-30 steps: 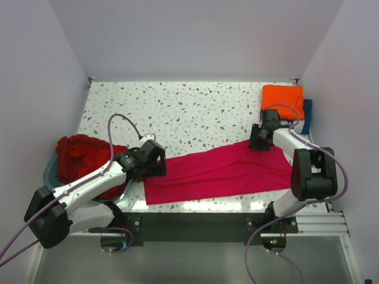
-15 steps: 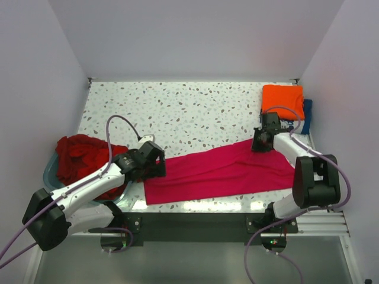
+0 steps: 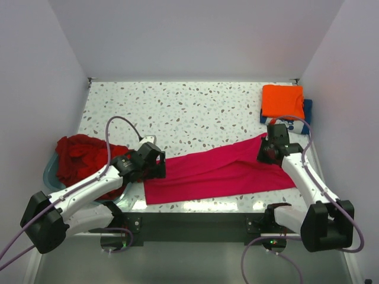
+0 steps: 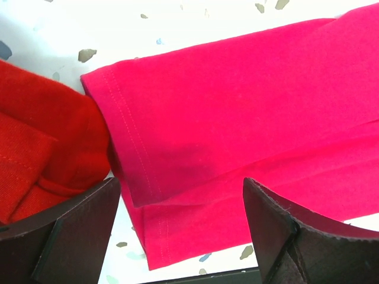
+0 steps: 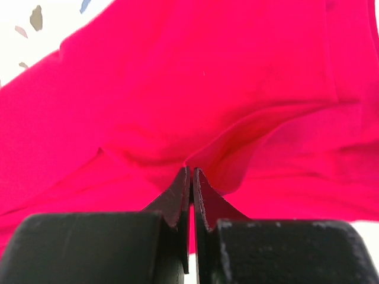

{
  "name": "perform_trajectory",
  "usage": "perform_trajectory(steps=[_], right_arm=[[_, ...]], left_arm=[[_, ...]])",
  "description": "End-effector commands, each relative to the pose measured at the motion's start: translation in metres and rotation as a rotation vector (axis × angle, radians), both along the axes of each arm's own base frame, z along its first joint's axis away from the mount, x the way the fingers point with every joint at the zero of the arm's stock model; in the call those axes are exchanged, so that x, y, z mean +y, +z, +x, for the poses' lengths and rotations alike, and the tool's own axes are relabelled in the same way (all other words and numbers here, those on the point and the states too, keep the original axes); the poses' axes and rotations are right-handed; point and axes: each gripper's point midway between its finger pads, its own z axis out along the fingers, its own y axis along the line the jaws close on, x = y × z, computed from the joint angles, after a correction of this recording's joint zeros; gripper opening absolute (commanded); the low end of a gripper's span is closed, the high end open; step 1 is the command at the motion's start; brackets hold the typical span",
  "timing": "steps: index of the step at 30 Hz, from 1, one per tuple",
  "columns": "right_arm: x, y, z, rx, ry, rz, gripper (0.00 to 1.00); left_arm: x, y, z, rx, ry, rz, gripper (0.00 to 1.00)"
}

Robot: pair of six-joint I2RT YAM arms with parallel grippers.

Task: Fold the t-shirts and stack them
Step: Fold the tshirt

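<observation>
Folding seems midway: right fingers point(image 5: 177, 198) pinch the half-folded pink shirt point(image 3: 219, 171), left fingers point(image 4: 77, 231) open; orange shirt point(image 3: 283, 100) stacked upper right, red shirts point(image 3: 83, 157) wait.

Right gripper point(image 5: 191, 171): my two fingers point(image 5: 172, 204) are pressed flat together, tips meeting on a raised ridge of the magenta-pink t-shirt point(image 5: 207, 77). The fold is pinched between them. Creases run out left and right from the pinch, with a deeper shadowed pleat just right of it. The cloth fills nearly the whole view. Far left corner: bare speckled table point(image 5: 23, 38), washed out bright.
</observation>
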Motion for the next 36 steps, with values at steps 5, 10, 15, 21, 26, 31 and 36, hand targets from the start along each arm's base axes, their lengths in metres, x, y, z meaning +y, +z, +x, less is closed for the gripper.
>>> perform_trajectory(steps=[5, 10, 15, 21, 26, 31, 36], right_arm=[[0.012, 0.014, -0.032, 0.022, -0.029, 0.029, 0.00], [0.027, 0.020, -0.043, 0.031, -0.002, 0.060, 0.03], [0.039, 0.036, -0.050, 0.007, 0.043, 0.087, 0.37], [0.019, 0.058, -0.038, -0.055, 0.001, -0.016, 0.55], [0.015, 0.049, -0.008, -0.051, -0.026, -0.056, 0.59], [0.013, 0.026, 0.027, -0.026, -0.056, -0.027, 0.59], [-0.009, 0.001, 0.049, 0.017, -0.116, -0.015, 0.60]], left_arm=[[-0.011, 0.015, 0.009, -0.070, -0.075, -0.034, 0.89], [-0.013, 0.017, 0.009, -0.074, -0.089, -0.043, 0.89], [-0.015, 0.019, 0.013, -0.084, -0.084, -0.043, 0.89], [-0.026, 0.022, 0.026, -0.090, -0.095, -0.044, 0.89], [-0.045, 0.026, 0.039, -0.099, -0.114, -0.066, 0.89], [-0.073, 0.032, 0.058, -0.131, -0.150, -0.094, 0.89], [-0.108, 0.031, 0.070, -0.147, -0.200, -0.122, 0.89]])
